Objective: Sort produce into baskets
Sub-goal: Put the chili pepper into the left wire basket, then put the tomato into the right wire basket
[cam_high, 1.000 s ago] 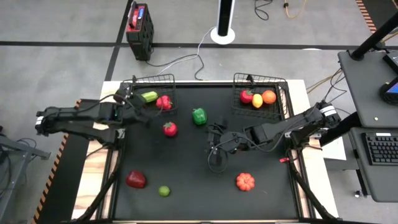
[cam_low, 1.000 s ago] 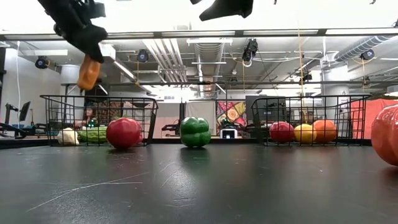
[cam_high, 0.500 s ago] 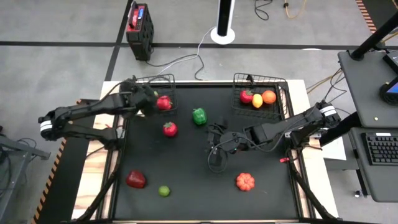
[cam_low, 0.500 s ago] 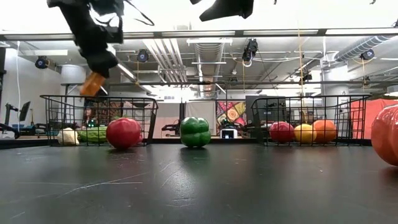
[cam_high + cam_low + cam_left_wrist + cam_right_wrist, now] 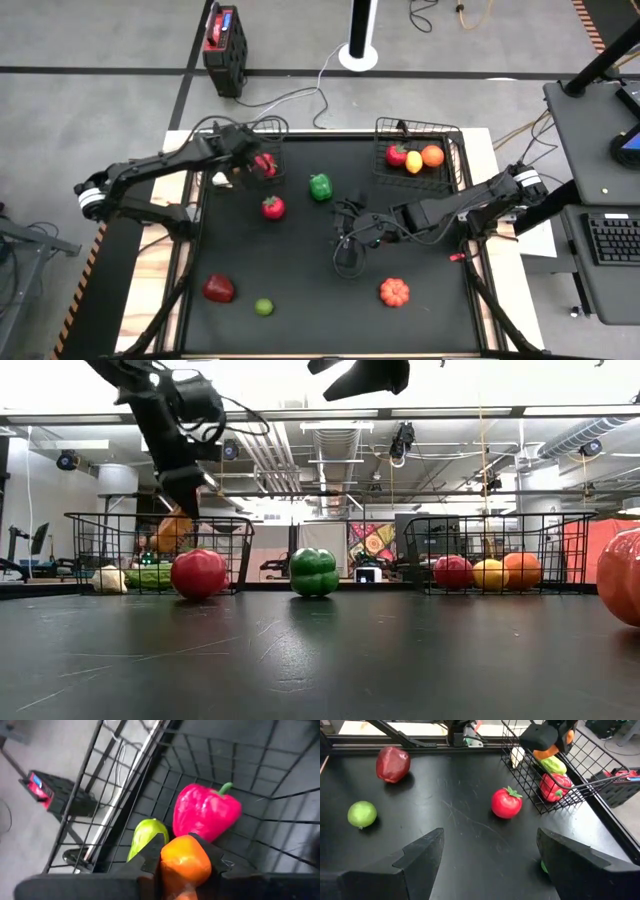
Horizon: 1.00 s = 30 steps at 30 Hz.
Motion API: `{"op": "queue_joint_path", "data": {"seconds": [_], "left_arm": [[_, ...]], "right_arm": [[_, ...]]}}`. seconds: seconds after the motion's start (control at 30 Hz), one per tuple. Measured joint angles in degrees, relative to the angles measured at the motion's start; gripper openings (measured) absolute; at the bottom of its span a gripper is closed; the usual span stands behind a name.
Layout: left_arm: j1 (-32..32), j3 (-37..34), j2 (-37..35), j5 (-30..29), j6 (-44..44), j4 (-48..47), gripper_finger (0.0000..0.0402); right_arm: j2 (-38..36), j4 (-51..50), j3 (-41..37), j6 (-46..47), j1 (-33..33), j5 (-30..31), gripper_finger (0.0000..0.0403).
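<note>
- Upper left of the high view: left gripper [image 5: 243, 158] clenched on orange piece [image 5: 184, 861], poised inside left basket [image 5: 270, 128] over red pepper [image 5: 206, 811], likely for drop-off.
- Centre tabletop [image 5: 320, 300]: right gripper [image 5: 347, 243] released, empty, waiting near green pepper [image 5: 320, 186].

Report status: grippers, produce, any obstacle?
Left gripper shut on orange vegetable, over left basket. Right gripper open, mid-table. Nothing blocking.
</note>
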Motion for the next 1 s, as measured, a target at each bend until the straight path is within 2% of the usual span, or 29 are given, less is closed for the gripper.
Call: {"op": "queue_joint_path", "data": {"seconds": [0.43,0.63,0.83,1.0], "left_arm": [[0.24,0.01,2.7,-1.33,-0.15,0.5,0.0146],[-0.58,0.02,1.03,-1.33,-1.08,0.42,0.0169],[-4.94,0.02,-4.09,-1.33,-7.01,-0.14,0.0171],[-12.51,-0.24,-8.87,-1.31,-14.04,0.1,0.0171]], "right_arm": [[0.02,0.01,-0.24,0.36,0.0,0.0,0.0314],[0.02,-0.02,-0.28,1.17,0.0,0.0,0.0313],[0.02,0.0,-0.28,1.26,-0.06,0.01,0.0309],[0.02,0.02,-0.36,2.4,-0.26,0.01,0.031]]}}
